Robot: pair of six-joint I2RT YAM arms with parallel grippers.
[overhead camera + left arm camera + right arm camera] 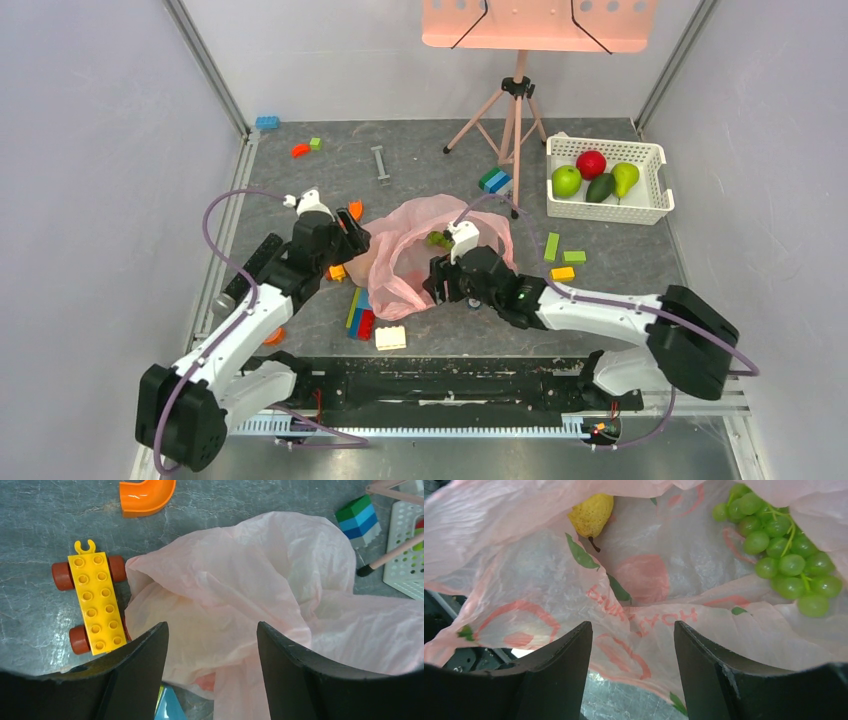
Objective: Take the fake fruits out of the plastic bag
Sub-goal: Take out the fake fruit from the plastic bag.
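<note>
The pink plastic bag [405, 262] lies crumpled in the middle of the table. In the right wrist view its mouth gapes, with a yellow pear [591, 511] and a bunch of green grapes [785, 555] inside the bag [644, 575]. My right gripper [633, 632] stands open, the bag's printed near lip lying between its fingers. My left gripper [210, 630] is open astride the bag's [240, 575] left side, film between the jaws. From above, the left gripper [354, 240] is at the bag's left edge, the right gripper [438, 282] at its near right, and the grapes [438, 239] peek out.
A white basket [657, 205] at the right holds a green apple [566, 181], red apple [591, 164], avocado [600, 187] and pear [624, 178]. A yellow wheeled block [95, 602] and orange curved piece [147, 495] lie left of the bag. A tripod [512, 110] stands behind it.
</note>
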